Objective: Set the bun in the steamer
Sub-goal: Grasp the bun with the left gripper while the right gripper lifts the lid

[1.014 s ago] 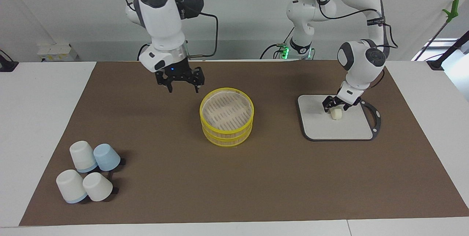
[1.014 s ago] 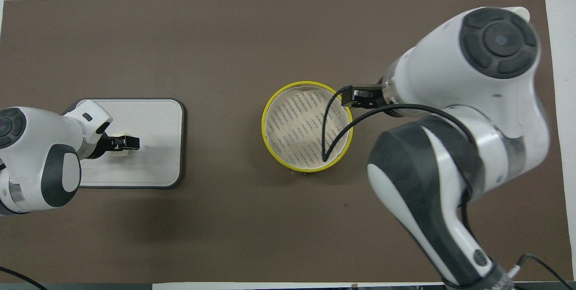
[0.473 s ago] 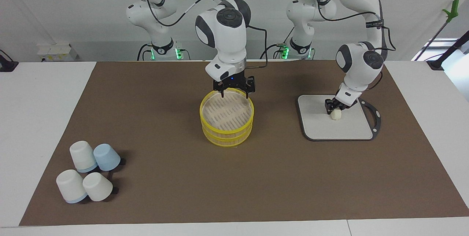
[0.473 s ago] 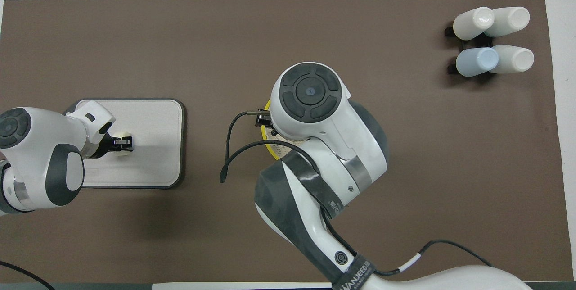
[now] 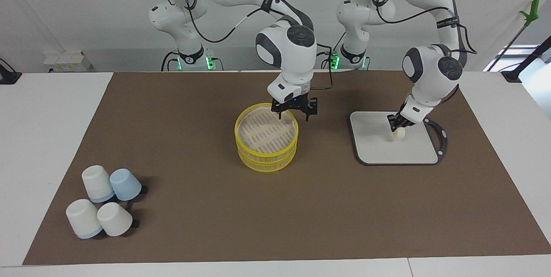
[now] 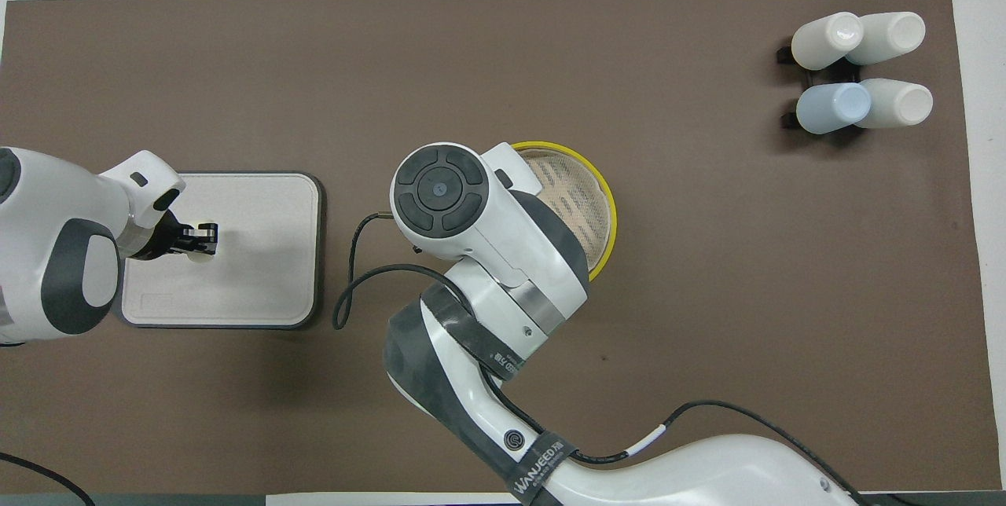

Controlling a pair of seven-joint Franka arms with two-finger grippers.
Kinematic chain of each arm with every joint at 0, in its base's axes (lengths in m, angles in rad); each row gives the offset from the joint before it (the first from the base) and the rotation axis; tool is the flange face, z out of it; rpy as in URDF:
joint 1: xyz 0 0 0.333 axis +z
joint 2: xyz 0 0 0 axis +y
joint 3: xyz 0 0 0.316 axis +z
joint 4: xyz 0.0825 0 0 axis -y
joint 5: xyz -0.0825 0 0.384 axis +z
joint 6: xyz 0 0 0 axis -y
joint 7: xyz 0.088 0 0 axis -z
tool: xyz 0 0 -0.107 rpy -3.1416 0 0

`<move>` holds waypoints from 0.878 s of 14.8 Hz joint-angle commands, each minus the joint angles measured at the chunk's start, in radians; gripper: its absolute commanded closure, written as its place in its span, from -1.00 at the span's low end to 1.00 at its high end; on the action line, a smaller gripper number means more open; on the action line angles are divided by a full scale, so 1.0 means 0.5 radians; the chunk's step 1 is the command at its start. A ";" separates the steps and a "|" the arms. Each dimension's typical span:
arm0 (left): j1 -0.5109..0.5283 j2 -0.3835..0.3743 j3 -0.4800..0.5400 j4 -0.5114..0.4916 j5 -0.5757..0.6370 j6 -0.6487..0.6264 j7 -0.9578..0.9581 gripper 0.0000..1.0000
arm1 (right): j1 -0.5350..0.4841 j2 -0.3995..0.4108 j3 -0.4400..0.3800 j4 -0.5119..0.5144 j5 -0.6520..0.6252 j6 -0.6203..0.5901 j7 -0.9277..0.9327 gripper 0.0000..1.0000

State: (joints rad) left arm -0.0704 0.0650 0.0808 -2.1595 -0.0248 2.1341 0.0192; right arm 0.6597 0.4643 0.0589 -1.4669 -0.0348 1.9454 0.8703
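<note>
The left gripper (image 5: 397,128) is closed on the small cream-white bun (image 5: 400,133), just above the pale grey-rimmed board (image 5: 374,148), probably to carry it. The right gripper (image 5: 294,111), fingers spread, hangs over the round yellow slatted steamer (image 5: 267,139) at its one o'clock rim, perhaps to steady it.

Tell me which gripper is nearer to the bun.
Left. The left gripper is down at the bun on the white board; the right gripper is over the steamer rim.
</note>
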 commanded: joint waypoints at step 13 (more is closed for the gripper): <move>-0.239 0.023 -0.045 0.548 -0.153 -0.587 -0.510 0.58 | -0.022 0.087 0.005 0.053 -0.090 0.064 0.030 1.00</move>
State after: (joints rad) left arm -0.1643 0.0641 0.0585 -1.9217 -0.0821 1.8747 -0.1886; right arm 0.6601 0.4987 0.0566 -1.4625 -0.0720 1.9881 0.8704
